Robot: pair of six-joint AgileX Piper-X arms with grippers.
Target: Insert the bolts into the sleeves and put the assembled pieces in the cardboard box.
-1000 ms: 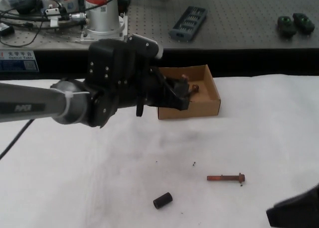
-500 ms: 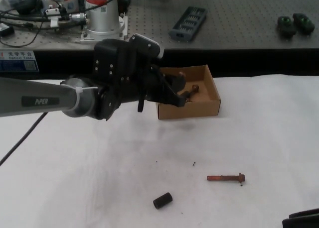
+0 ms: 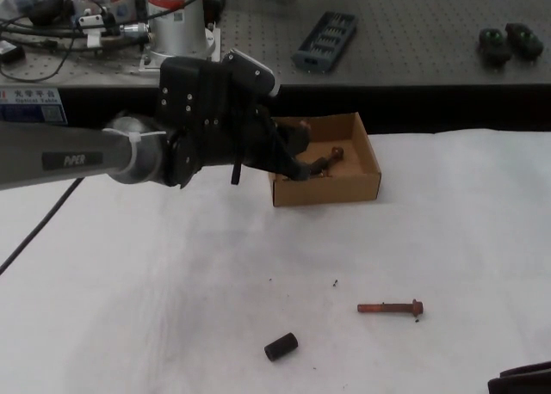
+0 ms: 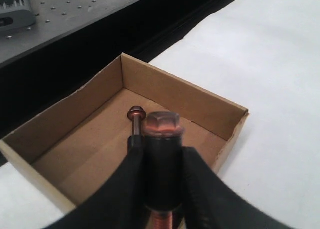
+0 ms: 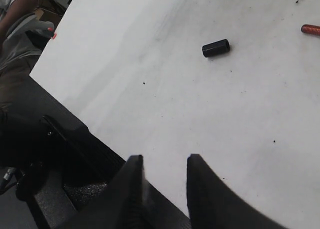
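Left tool (image 4: 164, 158) clamped on an assembled piece (image 4: 162, 125), hovering over the cardboard box (image 4: 186, 91) (second piece (image 4: 135, 118) lies inside). Step: boxing. Next, probably: lower, release. Right tool (image 5: 164, 165) parted, empty. Loose bolt (image 3: 389, 308) and sleeve (image 3: 281, 347) on tabletop (image 3: 172, 282), 6 o'clock of box.

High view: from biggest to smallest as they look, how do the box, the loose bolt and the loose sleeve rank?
1. box
2. bolt
3. sleeve
The box lies farthest from the camera, yet it looks clearly largest.
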